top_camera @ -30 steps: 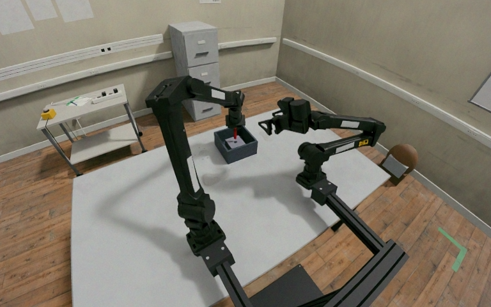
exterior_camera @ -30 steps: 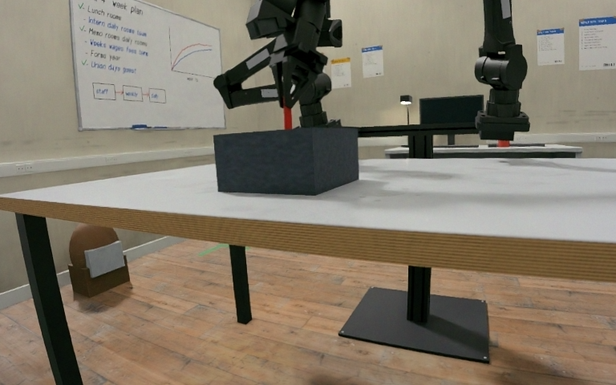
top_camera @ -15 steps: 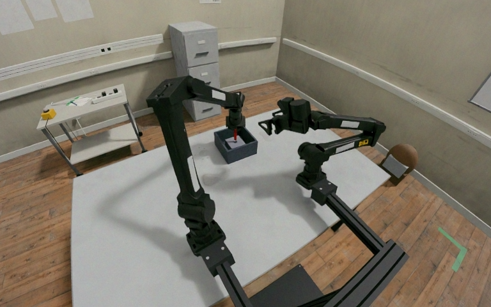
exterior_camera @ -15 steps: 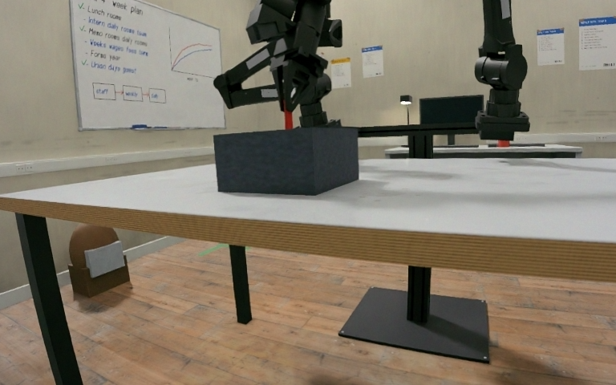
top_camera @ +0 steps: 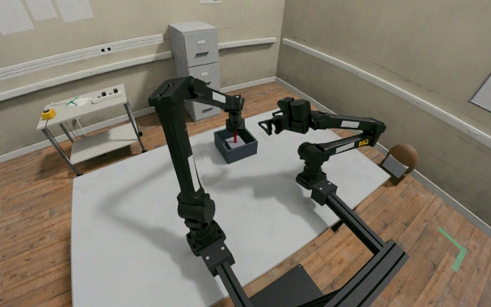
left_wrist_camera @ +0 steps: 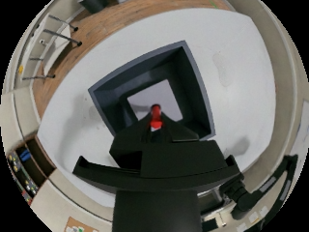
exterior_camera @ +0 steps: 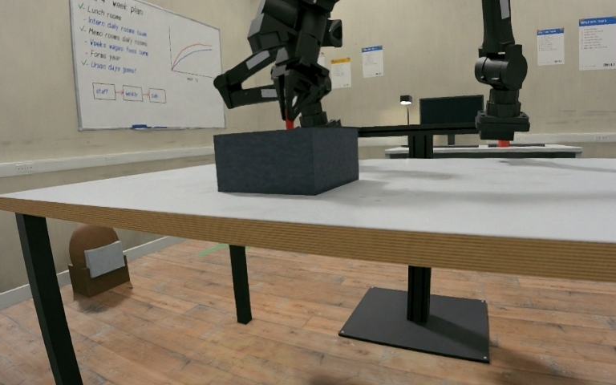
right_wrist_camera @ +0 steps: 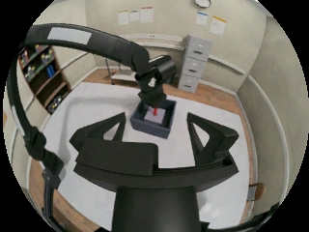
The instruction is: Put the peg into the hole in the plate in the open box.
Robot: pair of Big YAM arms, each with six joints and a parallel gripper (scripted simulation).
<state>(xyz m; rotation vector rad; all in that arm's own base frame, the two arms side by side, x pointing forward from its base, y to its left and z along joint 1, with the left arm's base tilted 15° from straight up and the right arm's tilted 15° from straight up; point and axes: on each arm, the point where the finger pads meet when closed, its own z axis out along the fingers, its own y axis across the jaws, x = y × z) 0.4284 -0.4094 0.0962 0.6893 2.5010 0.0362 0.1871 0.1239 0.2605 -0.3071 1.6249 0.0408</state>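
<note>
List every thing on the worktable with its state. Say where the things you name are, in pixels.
Slim red peg (top_camera: 235,137) (exterior_camera: 289,124) (left_wrist_camera: 155,110) (right_wrist_camera: 154,111): upright, gripped; seating unclear.
Dark blue-grey box (top_camera: 242,153) (exterior_camera: 263,162) (left_wrist_camera: 198,82) (right_wrist_camera: 151,129): open-topped.
Flat pale plate (top_camera: 231,145) (left_wrist_camera: 166,97) (right_wrist_camera: 150,117): inside box.
Black left hand (top_camera: 235,132) (exterior_camera: 288,116) (left_wrist_camera: 155,122) (right_wrist_camera: 154,105): closed on peg.
Black right hand (top_camera: 266,127) (right_wrist_camera: 155,117): open.

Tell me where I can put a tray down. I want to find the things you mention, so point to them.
In the top view, I see nothing standing on the white table top (top_camera: 115,258) (exterior_camera: 516,204) (left_wrist_camera: 241,63) (right_wrist_camera: 92,106) between the left arm (top_camera: 175,148) (exterior_camera: 501,71) (right_wrist_camera: 101,41) and the table edge facing the trolley (top_camera: 103,146) (left_wrist_camera: 57,50) (right_wrist_camera: 123,75). It's crowded at the box (top_camera: 243,153) (exterior_camera: 263,162) (left_wrist_camera: 199,84) (right_wrist_camera: 150,128): left gripper (top_camera: 235,132) (exterior_camera: 288,116) (left_wrist_camera: 155,123) (right_wrist_camera: 155,105) over it with the peg (top_camera: 235,139) (exterior_camera: 289,124) (left_wrist_camera: 155,113) (right_wrist_camera: 155,111), right gripper (top_camera: 266,127) (right_wrist_camera: 156,117) nearby.
</note>
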